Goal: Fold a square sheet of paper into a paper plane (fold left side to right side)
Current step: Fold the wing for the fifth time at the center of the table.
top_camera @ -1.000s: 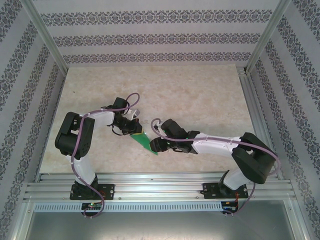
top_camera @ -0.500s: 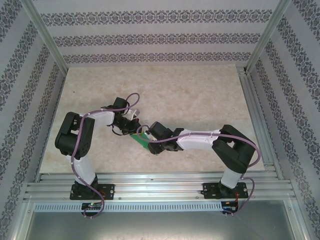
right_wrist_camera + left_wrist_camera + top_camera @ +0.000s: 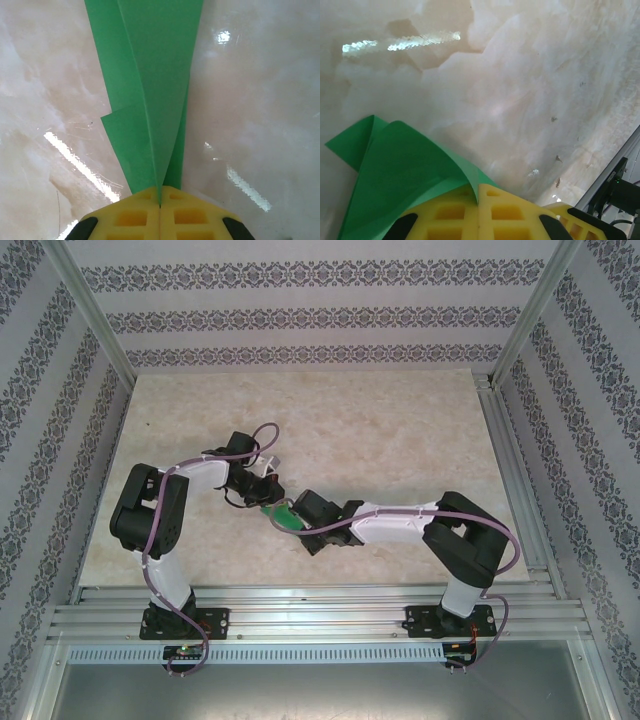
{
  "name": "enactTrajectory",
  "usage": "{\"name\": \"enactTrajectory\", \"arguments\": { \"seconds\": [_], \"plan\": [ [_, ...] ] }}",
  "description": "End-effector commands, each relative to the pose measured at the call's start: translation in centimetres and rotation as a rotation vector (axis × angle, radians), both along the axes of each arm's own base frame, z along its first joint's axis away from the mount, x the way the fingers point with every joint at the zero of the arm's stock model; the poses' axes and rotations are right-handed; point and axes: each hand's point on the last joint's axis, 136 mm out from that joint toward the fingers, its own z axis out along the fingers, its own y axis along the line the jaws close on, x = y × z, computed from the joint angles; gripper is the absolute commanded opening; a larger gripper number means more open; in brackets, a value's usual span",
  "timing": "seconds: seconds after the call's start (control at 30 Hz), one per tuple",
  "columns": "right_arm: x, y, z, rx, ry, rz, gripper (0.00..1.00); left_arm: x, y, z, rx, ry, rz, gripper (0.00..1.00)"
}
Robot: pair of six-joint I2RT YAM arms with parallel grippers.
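The square sheet of paper (image 3: 285,517) is bright green and folded into a slim, layered paper plane shape with a centre crease (image 3: 150,75). It sits between both grippers at the middle of the table. My left gripper (image 3: 268,502) is shut on one end; in the left wrist view a curled green edge (image 3: 400,170) is pinched between the yellow fingers (image 3: 450,212). My right gripper (image 3: 303,512) is shut on the other end, and the crease runs straight into the closed yellow jaws (image 3: 160,192). From above, the grippers hide most of the paper.
The tabletop (image 3: 400,430) is a pale marble pattern with glare streaks. Aluminium rails run along the near edge (image 3: 320,615) and the right side (image 3: 510,470). Patterned walls enclose the left, back and right. A rail with black hardware (image 3: 615,175) lies to the right in the left wrist view.
The right arm lowered to the paper, and its jaws went from partly open to shut on the green fold. The left arm has barely moved and still holds its end.
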Motion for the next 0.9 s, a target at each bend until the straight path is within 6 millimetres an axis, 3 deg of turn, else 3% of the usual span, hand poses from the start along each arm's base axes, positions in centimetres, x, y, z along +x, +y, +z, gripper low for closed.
{"name": "enactTrajectory", "arguments": {
  "seconds": [0.0, 0.17, 0.3, 0.47, 0.63, 0.87],
  "plan": [
    [-0.1, -1.0, -0.8, -0.088, -0.039, 0.02, 0.05, 1.4, 0.5, 3.1, -0.017, -0.048, 0.056, 0.17],
    [-0.1, -1.2, -1.0, -0.118, -0.052, 0.029, 0.05, 1.3, 2.5, 5.3, -0.048, -0.029, 0.157, 0.37],
    [-0.2, -1.2, -0.9, -0.134, -0.068, 0.034, 0.05, -0.1, 1.7, 5.1, -0.125, 0.062, 0.175, 0.47],
    [-0.3, -1.1, -1.0, -0.153, -0.087, 0.05, 0.05, -0.6, 1.1, 4.4, -0.143, 0.162, 0.216, 0.51],
    [-0.4, -1.0, -1.2, -0.163, -0.092, 0.06, 0.05, -0.5, -0.9, 4.2, -0.117, 0.254, 0.214, 0.52],
    [-0.4, -0.8, -1.3, -0.166, -0.096, 0.065, 0.05, -1.0, -2.4, 1.9, 0.026, 0.379, 0.201, 0.52]
  ]
}}
